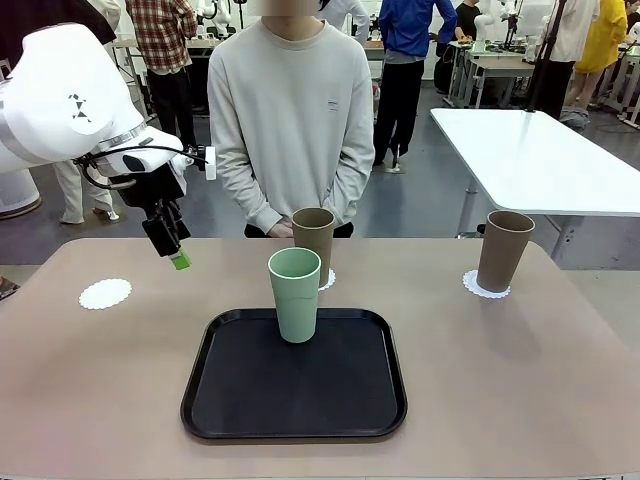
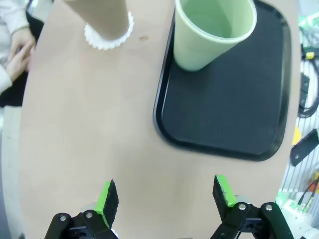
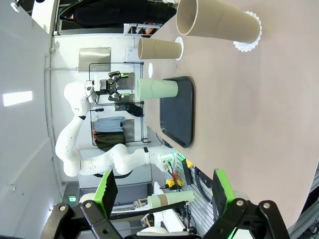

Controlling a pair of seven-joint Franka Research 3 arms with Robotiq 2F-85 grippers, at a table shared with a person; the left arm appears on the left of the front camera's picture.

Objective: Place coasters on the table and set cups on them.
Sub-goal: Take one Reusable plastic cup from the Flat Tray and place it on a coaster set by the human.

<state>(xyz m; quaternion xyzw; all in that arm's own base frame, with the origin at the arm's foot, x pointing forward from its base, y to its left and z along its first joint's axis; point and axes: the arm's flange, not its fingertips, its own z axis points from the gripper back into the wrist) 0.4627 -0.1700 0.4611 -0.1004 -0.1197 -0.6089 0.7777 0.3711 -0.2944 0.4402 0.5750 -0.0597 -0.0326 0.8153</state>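
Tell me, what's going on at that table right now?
Left gripper open, empty, above table. Right gripper open, empty. Two brown cups on coasters; green cup on tray; one coaster bare. Nothing in the way.

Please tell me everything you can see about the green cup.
The green cup is a tall, tapered tumbler without a handle, pale mint green with a matte finish, like plastic. It stands upright, mouth up, and looks empty inside. It rests on the black tray, near the tray's far edge, at the middle of the table. Nothing else touches it. The open left gripper hangs apart from it.
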